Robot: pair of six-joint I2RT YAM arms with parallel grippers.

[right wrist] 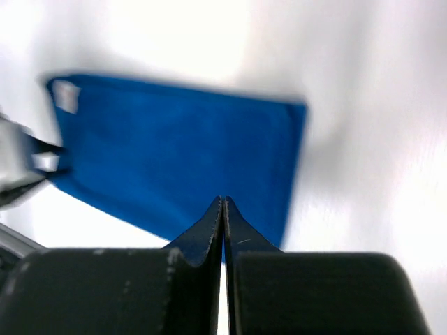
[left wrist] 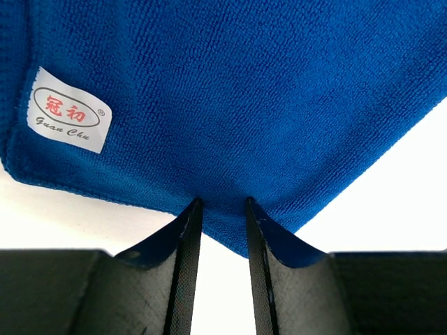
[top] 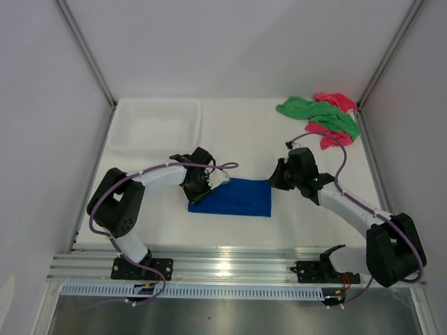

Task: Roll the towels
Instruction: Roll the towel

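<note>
White table [top: 237, 132]: blue towel [top: 236, 197] flat, unrolled, left gripper [left wrist: 222, 209] at its edge; right gripper [right wrist: 223, 206] closed, empty; green towel [top: 318, 113] and pink towel [top: 334, 132] untouched, far right.

**Arm/gripper status**

L arm bent inward, left gripper [left wrist: 222, 209] low at table level, jaws part-closed w/ a narrow gap, cloth edge at their tips. R arm reaches in from the right, right gripper [right wrist: 223, 206] fingers pressed fully together, holding nothing.

You are looking at a lab test cell: plain white walls [top: 230, 42] are enclosing a white table [top: 237, 136], with an aluminium rail [top: 230, 265] running along its near edge.
</note>
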